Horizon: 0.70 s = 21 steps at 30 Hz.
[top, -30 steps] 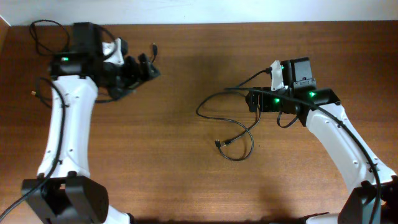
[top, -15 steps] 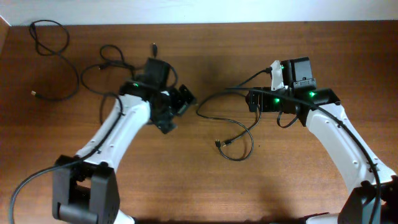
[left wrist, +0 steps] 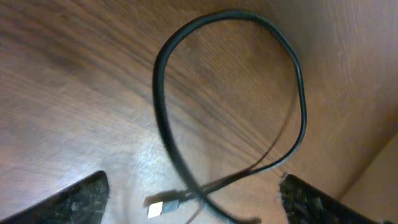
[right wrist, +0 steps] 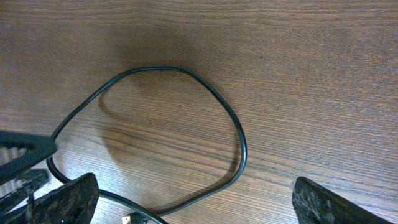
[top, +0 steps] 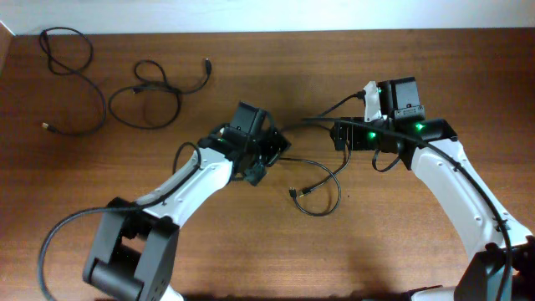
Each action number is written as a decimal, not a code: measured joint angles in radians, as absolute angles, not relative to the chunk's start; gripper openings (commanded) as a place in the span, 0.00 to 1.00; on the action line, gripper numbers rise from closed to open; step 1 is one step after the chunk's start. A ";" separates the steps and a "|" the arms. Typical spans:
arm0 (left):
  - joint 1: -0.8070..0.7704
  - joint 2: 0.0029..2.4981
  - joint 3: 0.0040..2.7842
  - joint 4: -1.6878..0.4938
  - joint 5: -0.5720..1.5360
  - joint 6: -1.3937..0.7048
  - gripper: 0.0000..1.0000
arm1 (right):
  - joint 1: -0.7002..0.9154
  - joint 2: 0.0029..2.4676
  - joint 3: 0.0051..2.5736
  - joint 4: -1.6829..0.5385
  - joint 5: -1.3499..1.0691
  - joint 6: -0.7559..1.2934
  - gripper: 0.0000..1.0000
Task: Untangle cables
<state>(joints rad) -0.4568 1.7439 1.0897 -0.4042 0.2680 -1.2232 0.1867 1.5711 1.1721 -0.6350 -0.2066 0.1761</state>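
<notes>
Three thin black cables lie apart on the wooden table. One curls at the far back left (top: 102,104), one lies next to it (top: 142,125), and one lies looped in the middle (top: 313,162). My left gripper (top: 274,150) is open at the left end of the middle cable. In the left wrist view its jaws (left wrist: 193,208) straddle the crossing loop (left wrist: 301,93) and a metallic plug (left wrist: 158,206). My right gripper (top: 341,134) is open at the cable's upper right. In the right wrist view the loop (right wrist: 239,134) lies flat between the open jaws (right wrist: 199,205).
The table's back edge meets a white wall (top: 267,12). The thicker black wires of the right arm (top: 347,104) run near the middle cable. The left arm's white link (top: 188,180) stretches across the table's front left.
My left arm swung from the back left corner to the table's middle, uncovering the second cable at the back left. The right arm and the middle cable have not moved.
</notes>
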 measured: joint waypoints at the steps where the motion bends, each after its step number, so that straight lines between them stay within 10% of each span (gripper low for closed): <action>1: -0.461 1.760 1.090 -0.387 0.268 -1.235 0.55 | 0.187 1.571 1.172 -0.635 -0.207 0.176 0.98; 4: -0.470 1.812 1.089 -0.335 0.254 -1.241 0.38 | 0.187 1.571 1.172 -0.635 -0.207 0.176 0.98; 7: -0.470 1.825 1.088 -0.331 0.217 -1.243 0.00 | 0.187 1.571 1.172 -0.635 -0.207 0.176 0.99; 21: -0.318 1.517 1.139 -0.582 0.125 -0.781 0.00 | 0.187 1.572 1.172 -0.635 -0.207 0.176 0.98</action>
<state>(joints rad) -0.3176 1.5166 1.1385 -0.5816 0.1246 -0.7811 0.1867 1.5719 1.1721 -0.6350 -0.2066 0.1757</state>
